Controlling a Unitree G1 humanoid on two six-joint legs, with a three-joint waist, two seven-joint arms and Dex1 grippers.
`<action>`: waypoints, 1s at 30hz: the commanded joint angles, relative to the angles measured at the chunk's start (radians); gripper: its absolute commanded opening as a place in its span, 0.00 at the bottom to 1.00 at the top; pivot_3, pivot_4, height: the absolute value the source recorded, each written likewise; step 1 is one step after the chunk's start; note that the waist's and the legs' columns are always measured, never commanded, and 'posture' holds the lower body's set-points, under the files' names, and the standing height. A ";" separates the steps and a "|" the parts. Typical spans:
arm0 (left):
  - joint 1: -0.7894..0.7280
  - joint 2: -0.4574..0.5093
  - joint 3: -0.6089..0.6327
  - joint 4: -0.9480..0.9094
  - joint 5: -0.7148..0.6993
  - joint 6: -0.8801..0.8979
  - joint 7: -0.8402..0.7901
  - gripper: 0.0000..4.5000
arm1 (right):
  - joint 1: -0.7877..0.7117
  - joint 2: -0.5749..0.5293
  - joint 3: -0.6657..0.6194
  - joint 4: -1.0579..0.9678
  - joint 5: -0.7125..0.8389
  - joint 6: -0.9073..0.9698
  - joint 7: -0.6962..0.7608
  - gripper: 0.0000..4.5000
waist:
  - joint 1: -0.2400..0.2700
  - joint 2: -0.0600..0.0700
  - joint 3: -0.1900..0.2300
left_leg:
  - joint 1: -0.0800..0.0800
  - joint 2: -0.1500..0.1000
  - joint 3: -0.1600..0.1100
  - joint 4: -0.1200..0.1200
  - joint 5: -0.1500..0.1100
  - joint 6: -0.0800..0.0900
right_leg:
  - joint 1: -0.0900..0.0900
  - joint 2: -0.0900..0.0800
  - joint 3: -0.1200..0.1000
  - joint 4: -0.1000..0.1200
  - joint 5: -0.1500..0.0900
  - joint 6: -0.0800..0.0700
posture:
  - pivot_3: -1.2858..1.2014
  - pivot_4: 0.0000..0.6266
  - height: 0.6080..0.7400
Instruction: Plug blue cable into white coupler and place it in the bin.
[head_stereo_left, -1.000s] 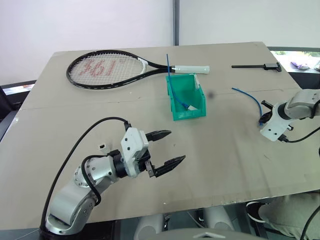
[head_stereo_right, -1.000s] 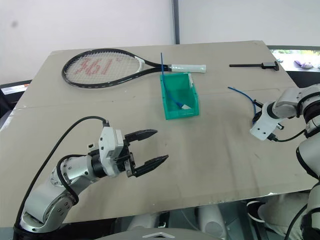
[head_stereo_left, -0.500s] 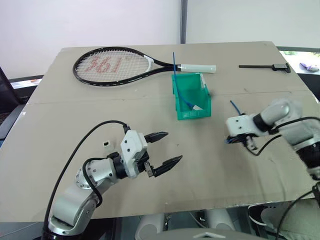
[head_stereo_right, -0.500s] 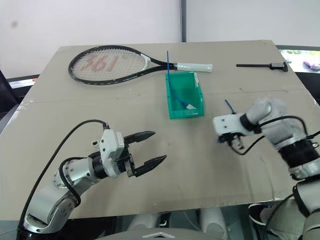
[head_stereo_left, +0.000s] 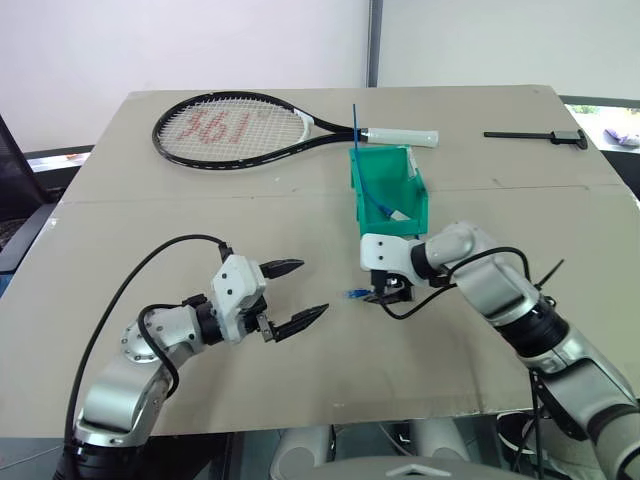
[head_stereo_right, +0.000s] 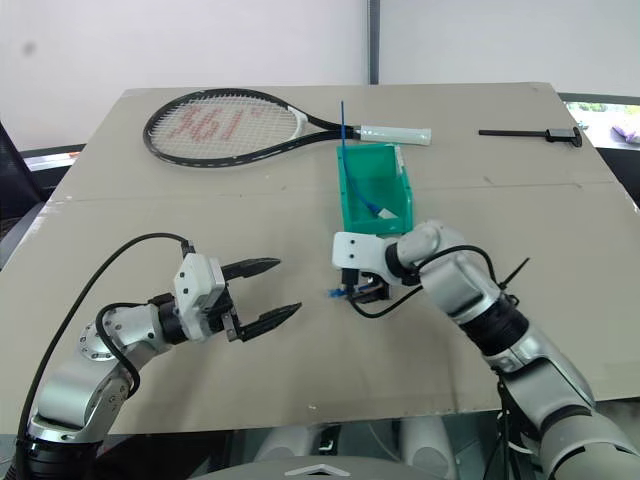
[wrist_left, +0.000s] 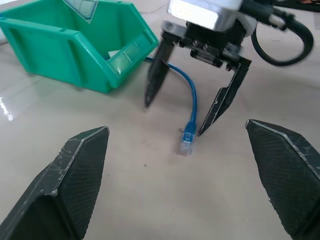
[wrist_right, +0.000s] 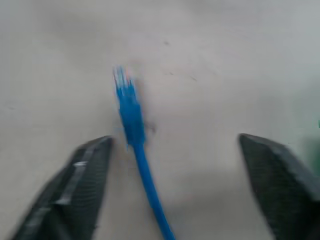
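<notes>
lying between spread right jaws: blue cable (wrist_left: 190, 131).

Beige table (head_stereo_left: 150, 230) with tennis racket (head_stereo_left: 240, 125), bin (head_stereo_left: 388, 190), blue cable (wrist_left: 191, 107), black tool (head_stereo_left: 535, 136).

Black-framed tennis racket (head_stereo_left: 245, 125) with white grip lying at the far side of the beige table (head_stereo_left: 130, 230), small black tool (head_stereo_left: 537, 135) near the table's far right corner

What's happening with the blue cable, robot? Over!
Both grippers open: left gripper empty, right gripper straddling the blue cable lying on the table. The bin just behind. Nothing blocking.
</notes>
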 joint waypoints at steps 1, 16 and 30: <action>-0.045 0.026 -0.009 0.007 0.018 0.007 -0.023 1.00 | 0.046 -0.039 -0.158 -0.162 0.135 0.002 0.010 0.99 | -0.001 0.000 0.000 | 0.000 0.000 0.000 0.000 0.000 0.000 | 0.000 0.000 0.000 0.000 0.001 0.002 | 0.52 0.24 1.00; -0.324 0.004 -0.273 0.283 0.240 -0.039 -0.115 1.00 | 0.679 -0.114 -0.563 -0.525 0.412 -0.153 -0.179 0.99 | 0.002 -0.001 0.000 | 0.000 0.001 0.001 0.000 -0.001 0.002 | 0.001 0.002 0.000 0.001 0.001 0.004 | 0.52 0.24 1.00; -0.453 -0.111 -0.378 0.507 0.343 -0.185 -0.203 0.30 | 0.920 -0.159 -0.626 -0.611 0.451 -0.135 -0.327 1.00 | 0.014 -0.002 0.000 | 0.001 0.002 0.001 0.001 -0.001 0.002 | 0.002 0.002 0.001 0.001 -0.001 0.006 | 0.52 0.24 1.00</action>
